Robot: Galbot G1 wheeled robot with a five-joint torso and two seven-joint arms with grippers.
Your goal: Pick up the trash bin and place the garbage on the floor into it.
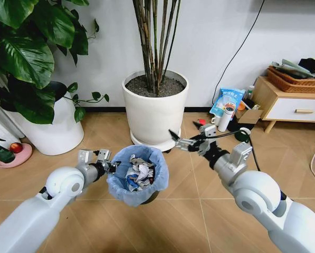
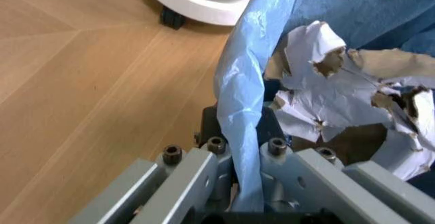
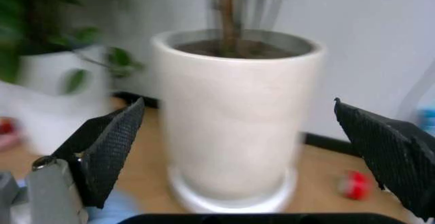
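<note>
Left gripper [image 1: 111, 165] clamped on bag-lined rim of trash bin [image 1: 137, 176], holding it off tiled floor, mouth up for drops. Crumpled paper garbage [image 1: 140, 173] sits inside. Right gripper [image 1: 184, 141] spread wide, empty, beside bin, before white plant pot [image 1: 154, 108].

Head looks down; wrists close, sharing the white plant pot [image 1: 155, 108].

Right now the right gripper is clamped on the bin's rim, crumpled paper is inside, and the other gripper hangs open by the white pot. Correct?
One slip: the left gripper clamps the bin rim, as the left wrist view shows. The right gripper is the one open beside the pot. Crumpled paper is inside.
</note>
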